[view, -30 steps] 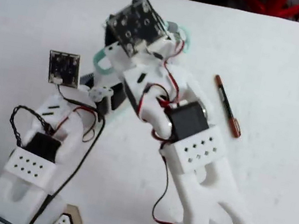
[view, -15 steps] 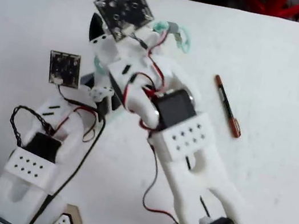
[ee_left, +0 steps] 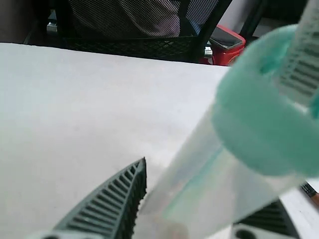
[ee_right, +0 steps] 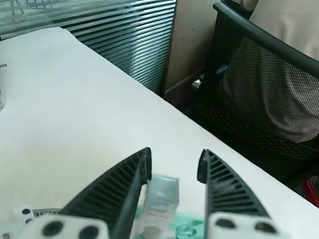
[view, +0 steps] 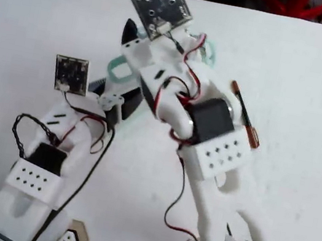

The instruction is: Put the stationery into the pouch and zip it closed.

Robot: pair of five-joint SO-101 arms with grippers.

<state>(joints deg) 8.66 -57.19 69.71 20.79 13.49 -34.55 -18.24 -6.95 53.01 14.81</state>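
The pouch (view: 120, 71), on the table (view: 319, 73) beneath both arms, is clamped by the left gripper (ee_left: 199, 214), so the right gripper (ee_right: 174, 162), jaws parted over its clear edge, should probably close squarely there before pulling, steady against that anchor.

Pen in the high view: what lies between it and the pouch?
In the high view, the right arm, with its white links and black servo, lies between the pen and the clear, teal-edged pouch.

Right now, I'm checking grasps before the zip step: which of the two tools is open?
The right tool: its fingers stand apart, while the left tool is clamped on the clear, teal-trimmed pouch.
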